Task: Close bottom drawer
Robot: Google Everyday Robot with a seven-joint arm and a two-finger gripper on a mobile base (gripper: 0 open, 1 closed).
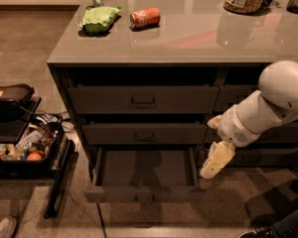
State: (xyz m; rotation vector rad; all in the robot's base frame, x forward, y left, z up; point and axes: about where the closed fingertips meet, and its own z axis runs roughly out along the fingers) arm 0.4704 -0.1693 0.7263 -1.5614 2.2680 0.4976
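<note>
The wide, dark grey-brown bottom drawer (pixel 144 194) stands pulled out over the speckled floor (pixel 188 217), and the bare stretch before its low front leaves an open approach. The cream gripper (pixel 213 163) hangs just beside the drawer's right wall, with the white arm (pixel 268 108) across the neighbouring column. On the left, a black crate of clutter (pixel 20 155) and a black bar (pixel 58 182) narrow the way. A dark shoe (pixel 258 232) sits at the lower right.

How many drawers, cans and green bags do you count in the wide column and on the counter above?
Drawers: 3 (top drawer, middle drawer, bottom drawer pulled out)
Red can: 1
Green bag: 1
Total: 5
The gripper hangs right of the bottom drawer.
</note>
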